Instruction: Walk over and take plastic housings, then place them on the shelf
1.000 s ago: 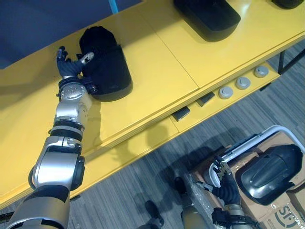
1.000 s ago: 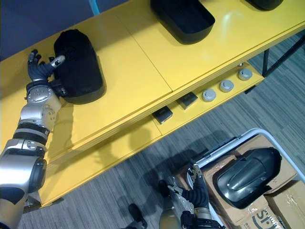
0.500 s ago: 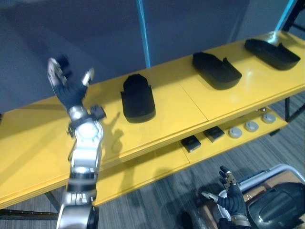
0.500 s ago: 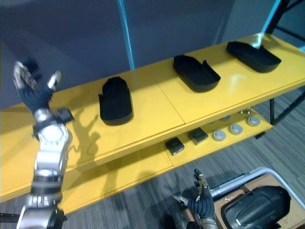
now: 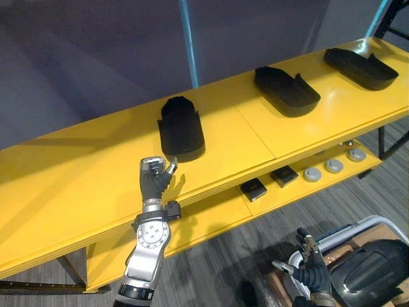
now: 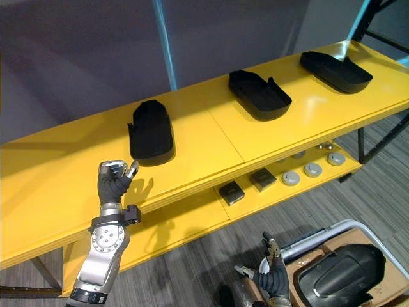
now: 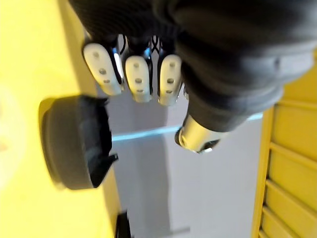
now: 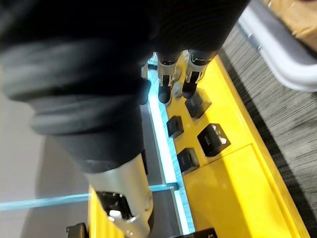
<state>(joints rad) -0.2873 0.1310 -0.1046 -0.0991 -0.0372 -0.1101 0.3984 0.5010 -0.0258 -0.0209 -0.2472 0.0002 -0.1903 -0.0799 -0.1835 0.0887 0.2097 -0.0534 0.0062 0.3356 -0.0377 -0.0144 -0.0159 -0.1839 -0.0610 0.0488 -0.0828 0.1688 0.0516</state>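
Head stereo pair – mounted high, pitched down and forward at yellow shelf (image 5: 255, 144), mid range; top board and lower tier both in frame. Two eyes share whole scene, slight sideways offset. Left wrist cam: very close behind left hand (image 7: 139, 79), facing along shelf top; shares dark housing (image 7: 74, 144) with head views. Right wrist cam: close behind right hand (image 8: 165, 82) – faces lower tier, shares black blocks (image 8: 213, 140).
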